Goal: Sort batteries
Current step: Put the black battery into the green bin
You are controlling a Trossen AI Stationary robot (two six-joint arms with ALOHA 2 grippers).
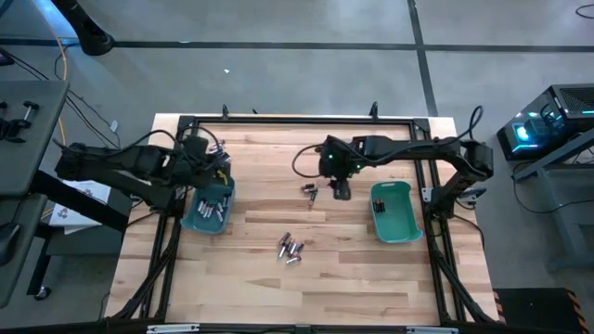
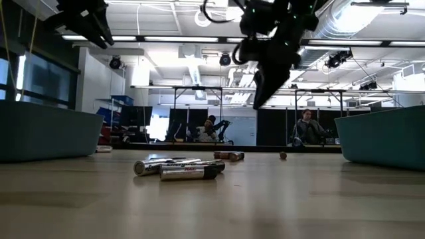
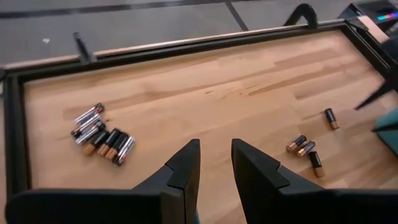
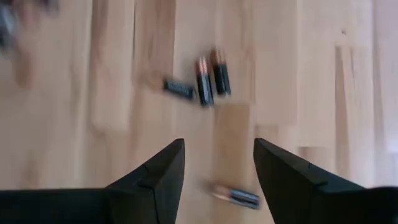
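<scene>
Right claw (image 1: 341, 190), fingers wide and empty, hovers over dark batteries (image 1: 310, 191) at table centre, likely about to descend and pinch one. Left claw (image 1: 212, 167), narrow and empty, waits above the nine-o'clock bin (image 1: 197, 223).

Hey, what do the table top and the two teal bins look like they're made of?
Table top: pale wood planks joined side by side, matte; grain and seams show. Left bin and right bin: probably molded plastic, smooth, uniform teal with thin walls, though the material can't be confirmed by look alone.
</scene>
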